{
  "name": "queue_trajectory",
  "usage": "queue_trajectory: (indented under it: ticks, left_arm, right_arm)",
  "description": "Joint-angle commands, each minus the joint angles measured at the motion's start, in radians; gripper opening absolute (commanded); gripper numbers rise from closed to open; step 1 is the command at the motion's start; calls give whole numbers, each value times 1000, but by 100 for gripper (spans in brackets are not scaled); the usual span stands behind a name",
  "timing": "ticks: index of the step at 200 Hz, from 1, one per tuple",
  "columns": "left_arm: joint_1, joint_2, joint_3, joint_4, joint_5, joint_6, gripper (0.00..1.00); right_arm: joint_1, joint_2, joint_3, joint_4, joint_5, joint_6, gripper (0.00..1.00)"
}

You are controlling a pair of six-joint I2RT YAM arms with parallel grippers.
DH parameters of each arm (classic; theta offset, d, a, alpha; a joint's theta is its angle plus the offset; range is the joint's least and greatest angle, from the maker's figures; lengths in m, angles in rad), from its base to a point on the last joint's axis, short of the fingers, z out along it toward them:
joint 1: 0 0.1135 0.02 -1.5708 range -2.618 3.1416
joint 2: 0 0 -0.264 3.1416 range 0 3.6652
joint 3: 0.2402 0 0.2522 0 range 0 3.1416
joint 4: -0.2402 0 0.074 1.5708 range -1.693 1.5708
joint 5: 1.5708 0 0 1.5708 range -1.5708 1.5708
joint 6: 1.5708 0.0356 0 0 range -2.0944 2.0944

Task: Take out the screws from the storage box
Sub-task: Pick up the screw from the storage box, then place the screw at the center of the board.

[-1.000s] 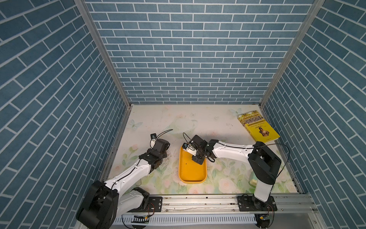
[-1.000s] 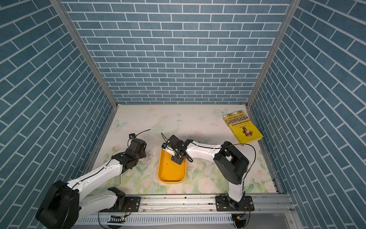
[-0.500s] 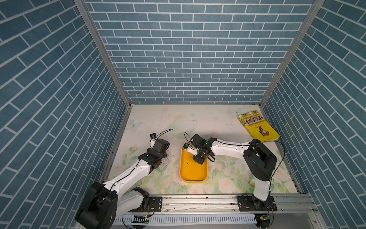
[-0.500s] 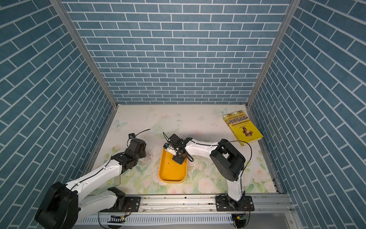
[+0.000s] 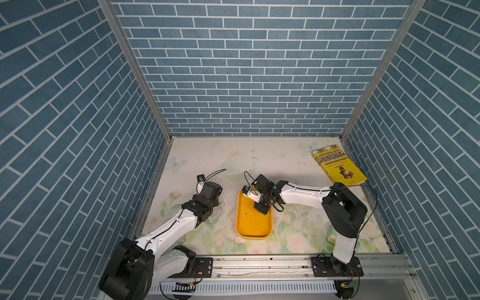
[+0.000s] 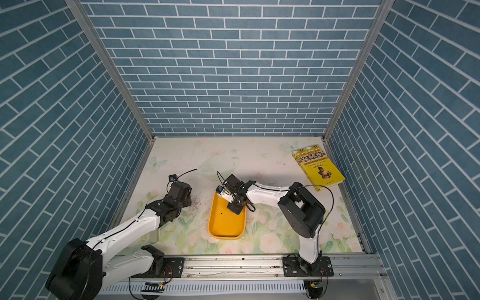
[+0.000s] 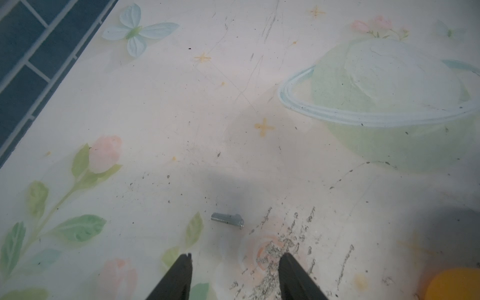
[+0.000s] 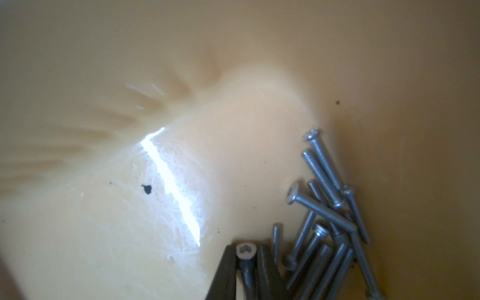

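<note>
Inside the storage box (image 5: pixel 253 226), the right gripper (image 8: pixel 246 257) pinches one screw (image 8: pixel 245 250) beside heaped screws (image 8: pixel 324 207). The left gripper (image 7: pixel 235 259), fingers spread, hovers over a short screw (image 7: pixel 227 220) on the worktop (image 7: pixel 233 104).

Readable print sits on one item only: the yellow book (image 5: pixel 339 166), lying flat on the worktop (image 5: pixel 259 155) at the far right corner. Both top views show the book (image 6: pixel 318 167).

- Title: one row of large dark Chinese characters (image 6: pixel 311 156) on a pale yellow band across the upper cover, running askew with the book.
- The first two characters read as 哈佛. The remaining three are too soft to fix with certainty.
- Directly under the title is a narrow strip of small print that cannot be resolved.
- Lower down, a short line of small dark script stands above the cover picture, also unreadable.
- Fine lettering along the cover's top edge is blurred.
</note>
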Motion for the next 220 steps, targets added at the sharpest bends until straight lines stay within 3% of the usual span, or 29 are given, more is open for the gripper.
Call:
queue_trajectory:
  ticks: [1, 124, 162, 220]
  left_arm:
    - [5, -8, 2, -20, 1, 5, 58]
    - [5, -6, 3, -16, 5, 7, 58]
    - [6, -9, 2, -13, 5, 9, 58]
    - [5, -51, -14, 35, 91, 57, 60]
  right_arm:
    - [-11, -108, -66, 89, 5, -36, 0]
    - [-88, -651, -625, 680, 238, -34, 0]
    - [-144, -806, -740, 787, 104, -14, 0]
    - [-178, -796, -742, 759, 229, 24, 0]
